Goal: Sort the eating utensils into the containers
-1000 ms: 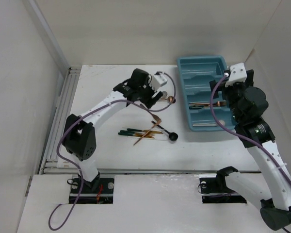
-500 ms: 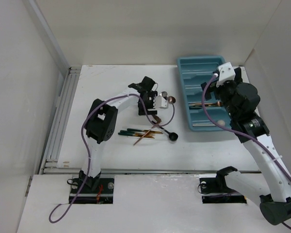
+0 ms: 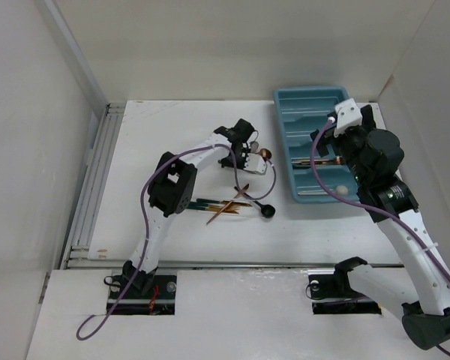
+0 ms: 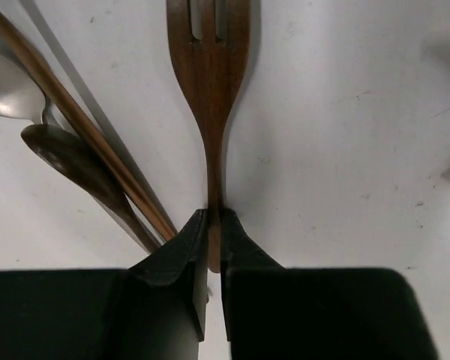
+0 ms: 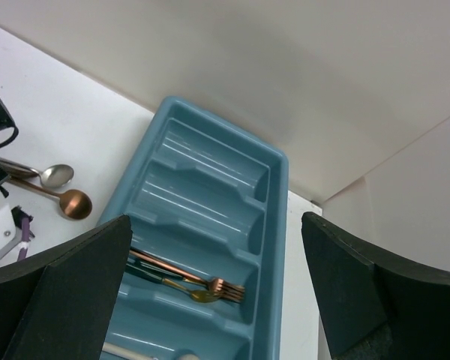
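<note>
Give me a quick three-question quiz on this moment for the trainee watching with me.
1. True or false: the left gripper is shut on the handle of the copper fork.
2. Pick one. The right gripper, with its jaws wide apart, is: A above the teal tray; B touching the left gripper; C gripping the copper fork.
3. Short answer: in the right wrist view, what kind are the copper utensils that lie in one compartment of the teal tray?

Key: 1 true; 2 A; 3 forks.
</note>
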Action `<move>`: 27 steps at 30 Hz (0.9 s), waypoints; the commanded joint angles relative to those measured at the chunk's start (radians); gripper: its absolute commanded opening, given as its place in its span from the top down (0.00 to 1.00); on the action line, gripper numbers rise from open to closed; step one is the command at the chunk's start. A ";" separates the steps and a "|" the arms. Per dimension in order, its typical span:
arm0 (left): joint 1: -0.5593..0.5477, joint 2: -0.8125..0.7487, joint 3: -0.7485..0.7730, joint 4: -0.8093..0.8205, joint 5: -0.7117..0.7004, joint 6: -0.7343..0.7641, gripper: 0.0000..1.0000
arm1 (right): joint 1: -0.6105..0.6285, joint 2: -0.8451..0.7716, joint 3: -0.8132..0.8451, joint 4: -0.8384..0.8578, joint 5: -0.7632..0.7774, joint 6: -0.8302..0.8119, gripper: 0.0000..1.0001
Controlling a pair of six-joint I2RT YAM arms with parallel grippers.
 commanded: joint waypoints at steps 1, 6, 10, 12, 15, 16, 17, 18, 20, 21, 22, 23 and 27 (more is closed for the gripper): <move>-0.016 0.014 -0.102 -0.107 -0.028 0.018 1.00 | 0.010 -0.022 0.011 0.012 0.005 -0.017 0.01; -0.017 -0.077 -0.242 -0.085 0.036 -0.051 1.00 | 0.010 -0.022 0.011 0.021 0.025 -0.026 0.01; 0.020 -0.086 -0.112 -0.062 0.163 -0.273 1.00 | 0.010 -0.022 0.011 0.030 0.025 -0.026 0.01; 0.061 -0.086 0.001 -0.074 0.217 -0.399 1.00 | 0.010 -0.022 0.011 0.030 0.015 -0.026 0.01; 0.092 -0.117 0.083 -0.084 0.312 -0.523 1.00 | 0.010 -0.031 0.011 0.039 0.027 -0.014 0.01; 0.103 -0.129 0.109 -0.070 0.323 -0.548 1.00 | 0.010 -0.031 0.011 0.039 0.039 0.006 0.01; 0.103 -0.144 0.109 -0.058 0.337 -0.568 1.00 | 0.010 -0.031 0.011 0.039 0.082 0.019 0.01; 0.103 -0.161 0.109 -0.043 0.337 -0.583 1.00 | 0.010 -0.031 0.021 0.039 0.105 0.029 0.01; 0.094 -0.209 0.098 0.023 0.364 -0.646 1.00 | 0.010 -0.031 0.021 0.048 0.162 0.049 0.01; 0.076 -0.219 0.098 0.046 0.364 -0.666 1.00 | 0.010 -0.040 0.031 0.048 0.179 0.065 0.01; 0.044 -0.232 0.098 0.101 0.373 -0.687 1.00 | 0.010 -0.041 0.031 0.059 0.197 0.074 0.01; 0.024 -0.232 0.110 0.137 0.373 -0.741 1.00 | 0.010 -0.053 0.031 0.059 0.212 0.088 0.01; -0.084 -0.143 0.237 0.330 0.344 -0.882 1.00 | 0.010 -0.064 0.031 0.078 0.251 0.097 0.01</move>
